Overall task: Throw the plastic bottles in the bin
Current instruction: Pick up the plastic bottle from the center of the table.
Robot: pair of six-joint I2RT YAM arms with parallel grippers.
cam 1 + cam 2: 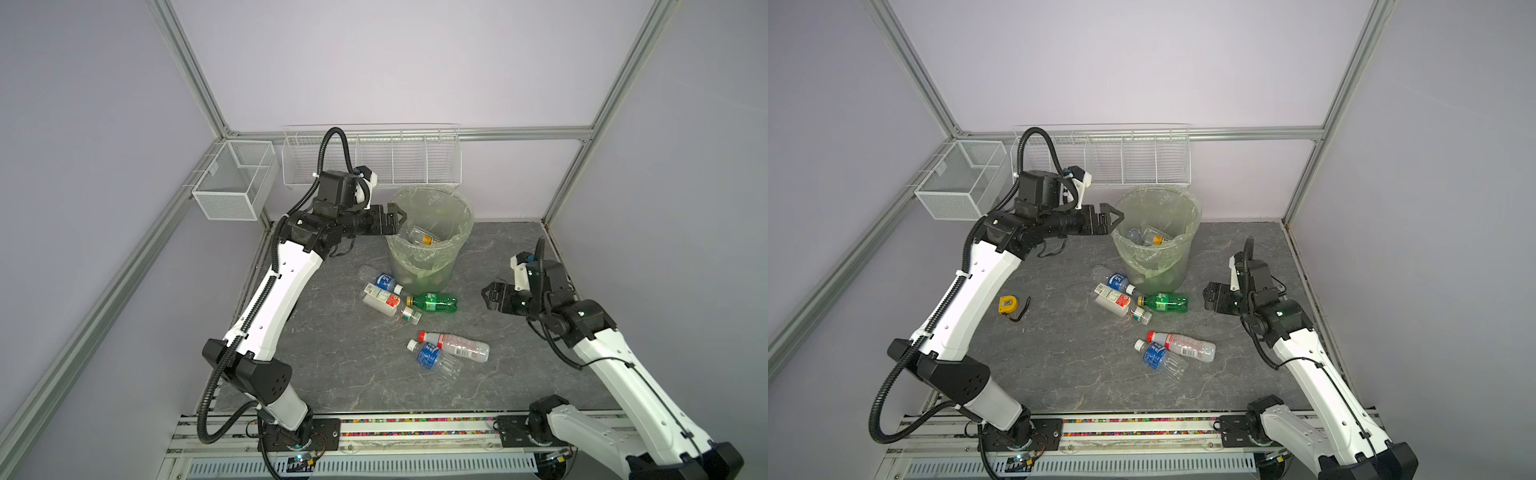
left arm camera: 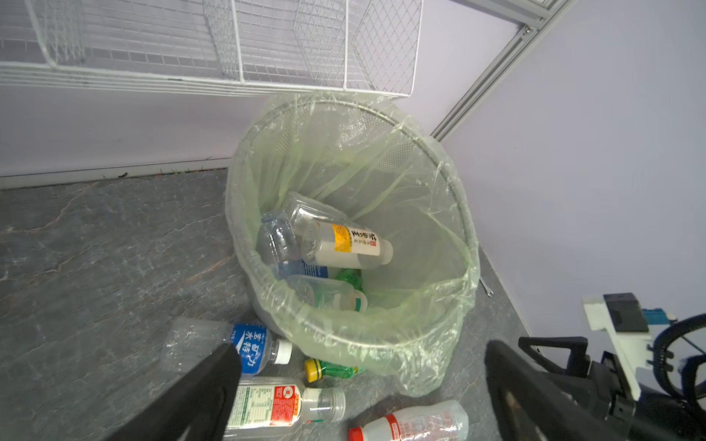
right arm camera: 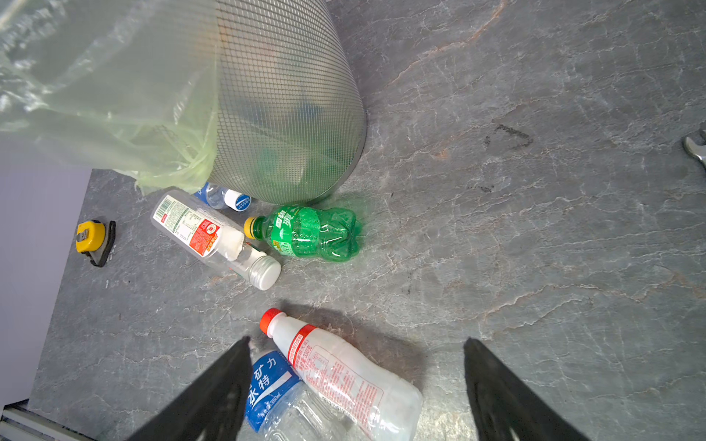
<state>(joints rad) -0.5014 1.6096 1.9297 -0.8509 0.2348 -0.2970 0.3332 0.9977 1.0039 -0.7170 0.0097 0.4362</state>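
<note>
Left pincer (image 1: 398,219) hangs wide open and empty at the rim of the bin (image 1: 411,270), on its 9 o'clock side. Right pincer (image 1: 487,297), also spread wide and empty, hovers over the desk (image 1: 332,374) at 4 o'clock of the bin, well apart from it. The bin, lined with a pale green bag (image 2: 344,160), stands at 12 o'clock on the desk. Several bottles (image 2: 277,240) lie inside, a yellow-label bottle (image 2: 344,244) on top. Five more lie on the desk. Three cluster at the bin's 6 o'clock foot: a blue-label bottle (image 1: 384,282) just beside the bin, a red-label bottle (image 1: 380,300) next to it, and a green bottle (image 1: 434,302) with a yellow cap. Farther toward 5 o'clock, a red-cap bottle (image 1: 457,347) and a second blue-label bottle (image 1: 432,358) lie side by side, touching, near the right pincer. A yellow tape measure (image 1: 1007,305) lies at 9 o'clock on the desk.
</note>
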